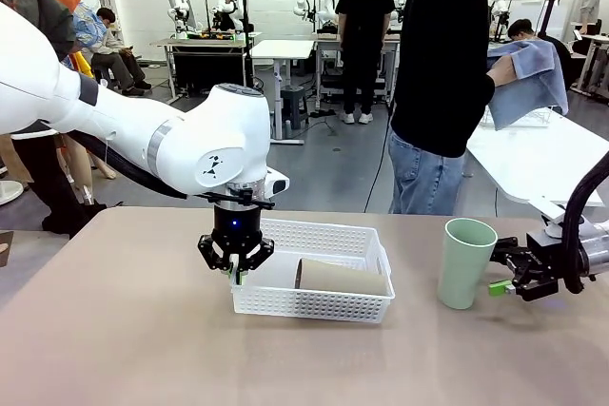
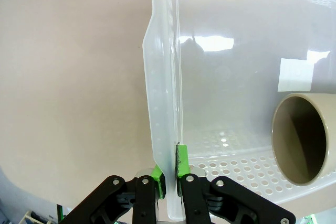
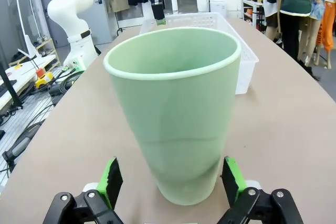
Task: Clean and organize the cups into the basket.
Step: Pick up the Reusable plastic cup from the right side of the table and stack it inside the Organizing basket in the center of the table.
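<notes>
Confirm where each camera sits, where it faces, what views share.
Front: fixed between the arms, facing across the table at a person holding a blue cloth; left arm and right arm show.
Left wrist: on the left arm, looking down the left tool, shut on the basket rim; tan cup inside.
Right wrist: on the right arm, looking over the open right tool at the upright mint cup.
Shared: basket and tan cup, front and left wrist.

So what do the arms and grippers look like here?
The left arm is glossy white with rounded joints, a grey band, a black logo and a black cable underneath. The left gripper and right gripper are black linkages with green pads; a blue light glows above the left one. A black hose arcs behind the right one.
</notes>
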